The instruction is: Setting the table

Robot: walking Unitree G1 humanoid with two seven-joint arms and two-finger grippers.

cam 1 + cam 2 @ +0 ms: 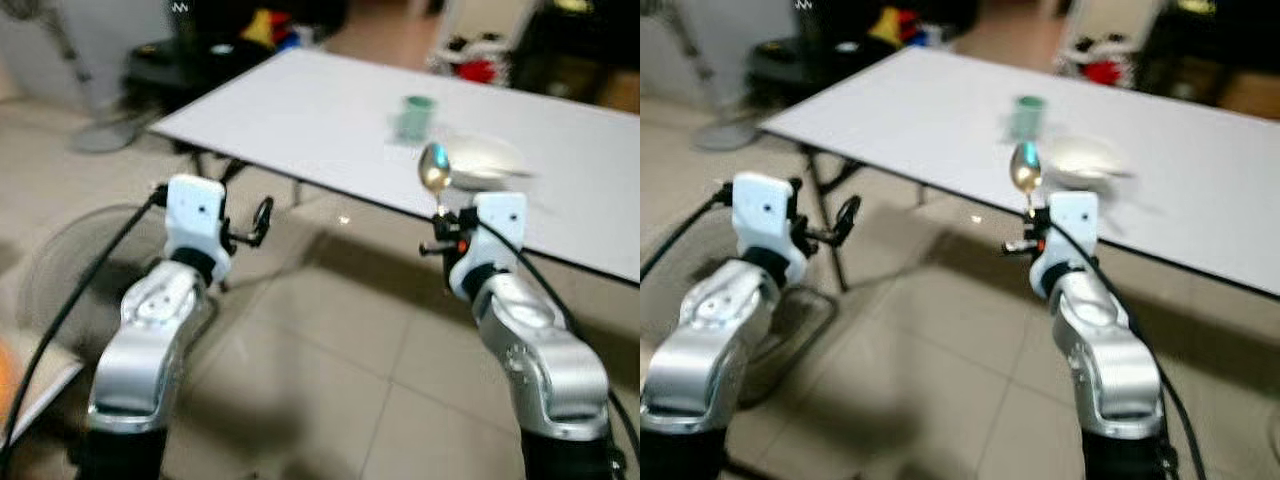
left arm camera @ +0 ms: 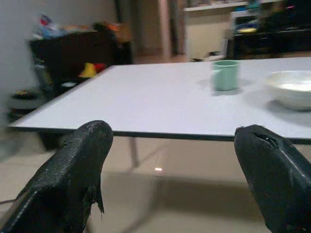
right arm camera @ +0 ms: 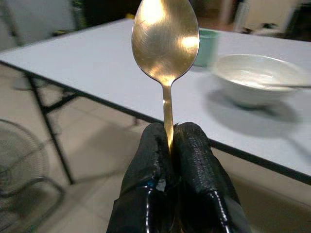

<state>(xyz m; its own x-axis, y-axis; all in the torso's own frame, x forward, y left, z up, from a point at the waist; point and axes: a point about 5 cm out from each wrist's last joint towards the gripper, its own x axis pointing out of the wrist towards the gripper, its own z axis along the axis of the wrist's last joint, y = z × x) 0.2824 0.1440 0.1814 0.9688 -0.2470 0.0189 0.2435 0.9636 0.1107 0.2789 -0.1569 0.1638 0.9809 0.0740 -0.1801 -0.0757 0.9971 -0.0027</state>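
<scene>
- The right gripper (image 3: 170, 141) had its jaws clenched tight on the handle of a gold spoon (image 3: 165, 41), bowl pointing straight up, carried in the air just short of the counter's near edge.
- The left gripper (image 2: 170, 160) was empty, jaws released and spread wide, held out over the tiled floor (image 1: 330, 350) to the left, also short of the counter (image 1: 300, 120).
- Step in hand, by my read: the approach. The spoon was in transit to the setting, not yet over the counter.
- On the counter, toward its right side: one white bowl (image 3: 255, 80) with a utensil in it and, just beyond it to the left, one green cup (image 2: 225, 74). They stood near each other but apart.
- The next move likely called for closing in on the counter, reaching the right arm forward over the edge, tipping the spoon flat and laying it beside the bowl before easing the jaws off.
- The count: one held spoon, another utensil in the bowl, one bowl, one cup, two grippers.
- A floor fan (image 1: 60, 270) sat low on the left, near the left arm; the head views were blurred.
</scene>
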